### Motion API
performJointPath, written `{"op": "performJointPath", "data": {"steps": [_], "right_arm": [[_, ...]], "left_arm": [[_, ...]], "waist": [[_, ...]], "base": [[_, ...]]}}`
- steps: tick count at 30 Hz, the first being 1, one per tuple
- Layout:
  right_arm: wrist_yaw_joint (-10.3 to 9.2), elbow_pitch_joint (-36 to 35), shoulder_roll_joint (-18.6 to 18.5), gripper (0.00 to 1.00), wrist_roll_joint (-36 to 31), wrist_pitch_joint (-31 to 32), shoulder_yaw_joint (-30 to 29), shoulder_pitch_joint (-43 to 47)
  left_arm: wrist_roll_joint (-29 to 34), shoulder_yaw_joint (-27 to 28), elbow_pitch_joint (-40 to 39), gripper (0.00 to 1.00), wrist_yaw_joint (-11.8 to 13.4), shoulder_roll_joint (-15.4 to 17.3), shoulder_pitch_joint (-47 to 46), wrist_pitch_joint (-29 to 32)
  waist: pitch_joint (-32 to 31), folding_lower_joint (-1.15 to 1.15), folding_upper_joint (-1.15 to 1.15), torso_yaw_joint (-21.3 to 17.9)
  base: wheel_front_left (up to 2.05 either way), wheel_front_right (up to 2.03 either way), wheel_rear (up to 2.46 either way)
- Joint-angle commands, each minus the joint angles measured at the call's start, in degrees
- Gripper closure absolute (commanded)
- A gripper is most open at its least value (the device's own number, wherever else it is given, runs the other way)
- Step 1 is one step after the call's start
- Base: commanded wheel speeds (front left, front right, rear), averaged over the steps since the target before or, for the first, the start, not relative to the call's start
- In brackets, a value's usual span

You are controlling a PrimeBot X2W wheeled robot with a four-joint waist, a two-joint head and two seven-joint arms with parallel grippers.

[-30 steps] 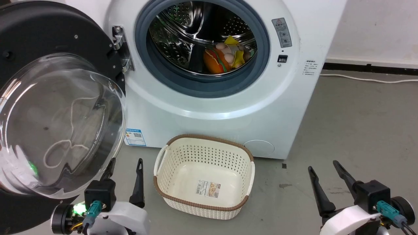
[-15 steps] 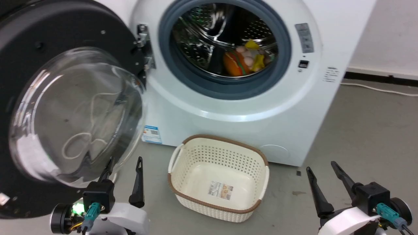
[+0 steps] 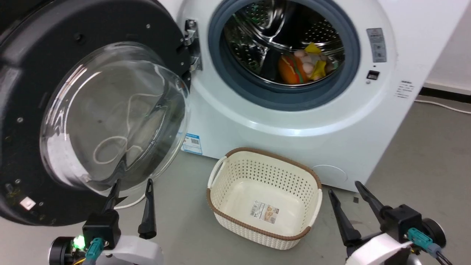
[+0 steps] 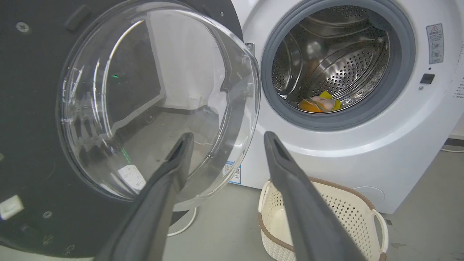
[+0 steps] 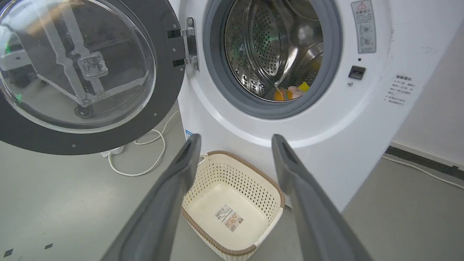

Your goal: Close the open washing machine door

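grey floor point(image 3: 423, 154) — washing machine point(image 3: 279, 125), white wall point(image 3: 460, 62)

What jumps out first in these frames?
The washing machine door, black-rimmed with bulging clear glass, hangs wide open at the left of the head view. To its right the washing machine shows colourful items in its steel drum, with a cream basket on the floor in front.

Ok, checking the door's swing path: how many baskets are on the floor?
1: a cream basket before the washing machine, right of its open door; more may hide behind it.
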Motion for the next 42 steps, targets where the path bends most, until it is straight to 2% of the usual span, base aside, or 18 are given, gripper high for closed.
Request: {"op": "performJointPath", "data": {"steps": [1,16,39,40,41,42], "right_arm": [[0.02,0.5,-0.5,0.00,0.6,-0.6,0.7,-1.2],[0.02,2.5,-1.0,0.00,1.6,-2.6,4.0,-2.3],[0.03,4.5,-0.9,0.00,2.6,-5.3,5.6,-2.7],[0.03,4.7,-0.9,0.00,2.6,-5.5,5.7,-2.8],[0.03,4.7,-0.9,0.00,2.6,-5.5,5.7,-2.8],[0.03,4.8,-0.9,0.00,2.7,-5.6,5.7,-2.8]], "left_arm": [[-0.4,0.2,-0.6,0.00,0.4,0.0,1.0,-0.6],[-0.8,1.0,-2.4,0.00,1.0,0.0,3.0,-2.7],[-1.6,1.2,-3.8,0.00,1.6,0.0,4.4,-5.3],[-2.3,1.2,-3.7,0.07,1.5,0.0,4.5,-5.5],[-2.3,1.2,-3.7,0.07,1.5,0.0,4.5,-5.5],[-2.7,1.1,-3.5,0.75,1.2,0.0,4.7,-5.6]], "waist": [[0.2,0.00,0.00,0.6],[0.2,0.00,0.00,4.6],[0.6,0.00,0.00,10.2],[0.6,0.00,0.00,10.6],[0.6,0.00,0.00,10.6],[0.6,0.00,0.00,10.9]], "base": [[0.00,0.00,0.00],[-0.01,-0.01,-0.01],[0.00,0.00,0.00],[0.00,0.00,0.00],[0.00,0.00,0.00],[0.00,0.00,0.00]]}}
